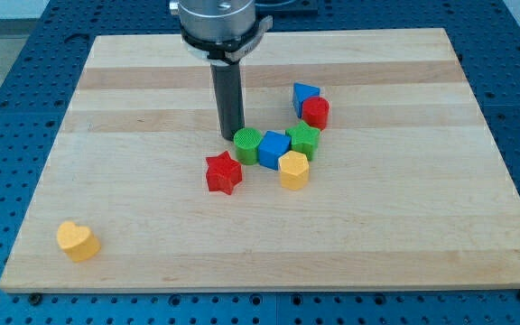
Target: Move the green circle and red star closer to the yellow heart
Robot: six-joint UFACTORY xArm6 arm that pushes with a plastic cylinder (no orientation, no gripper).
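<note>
The green circle (247, 144) lies near the board's middle, touching a blue cube (273, 148) on its right. The red star (223, 172) lies just below-left of the green circle. The yellow heart (78, 241) sits alone near the bottom left corner, far from both. My tip (231, 135) stands at the upper left edge of the green circle, touching or nearly touching it, above the red star.
A green star (304, 139), a yellow hexagon (293, 169), a red cylinder (315, 112) and a blue triangle (304, 96) cluster to the right of the blue cube. The wooden board (134, 90) rests on a blue perforated table.
</note>
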